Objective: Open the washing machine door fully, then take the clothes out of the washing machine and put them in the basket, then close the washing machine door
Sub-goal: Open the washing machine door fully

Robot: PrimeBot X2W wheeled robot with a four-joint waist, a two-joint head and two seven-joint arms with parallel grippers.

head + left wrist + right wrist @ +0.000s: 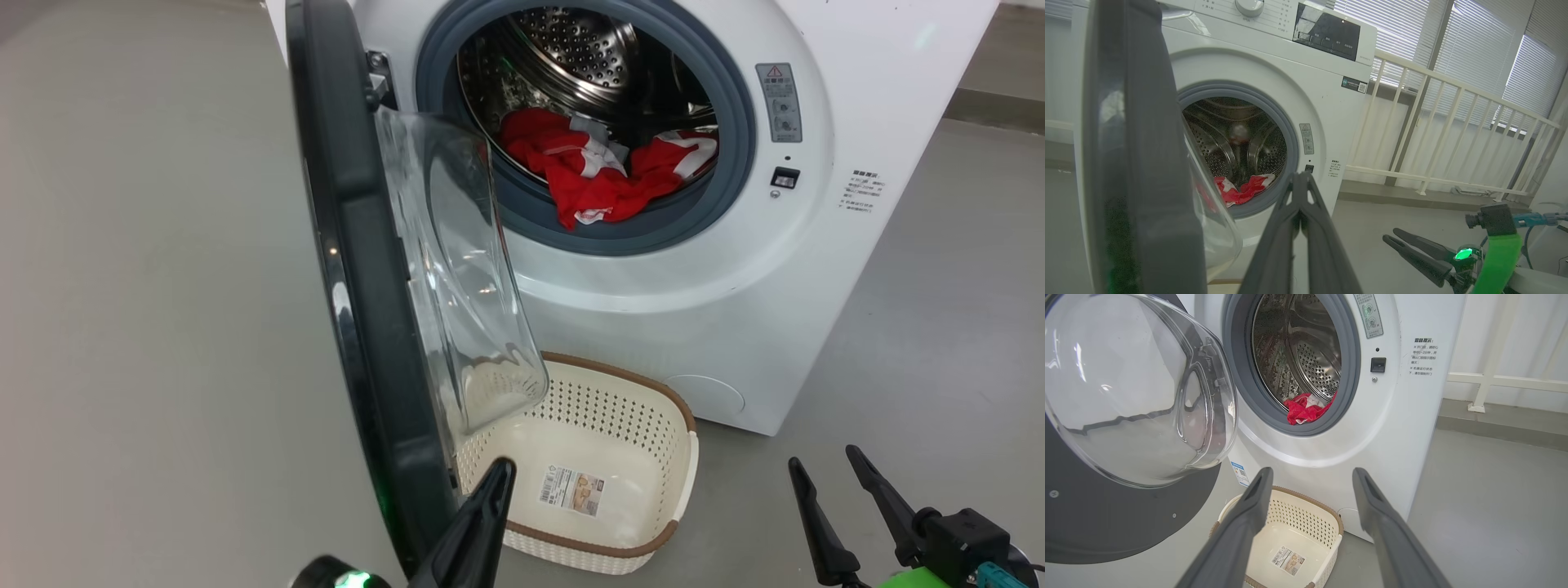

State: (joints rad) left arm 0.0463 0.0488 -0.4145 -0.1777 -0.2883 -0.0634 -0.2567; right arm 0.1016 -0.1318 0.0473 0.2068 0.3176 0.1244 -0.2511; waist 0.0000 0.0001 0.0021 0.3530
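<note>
Straight ahead stands the washing machine (653, 310), its round opening facing the robot. The washing machine door (359, 245) is swung out on the robot's left. The head view meets it nearly edge-on, with the black ring running top to bottom and the clear glass bowl (457, 269) bulging right, toward the drum. The door's lower end is cut off at the bottom edge.

The clothes (596, 167), red with white patches, lie heaped at the front bottom of the drum, one fold draped onto the grey gasket (645, 237). How many garments there are is hard to make out.

The basket (604, 408) sits on the floor just before the machine, below the opening. Its left end is hidden behind the door, and a sticker (573, 490) lies on its inside bottom.

The left gripper (500, 472) has its fingers pressed together on nothing. Its tip is just beside the door's inner rim, and contact cannot be told. The right gripper (821, 457) sits at lower right, fingers spread wide, empty.

The left wrist view adds the control panel (1327, 32) and a white railing (1453, 83). The right wrist view faces the door's inner side and shows a small blue label (1240, 473).
</note>
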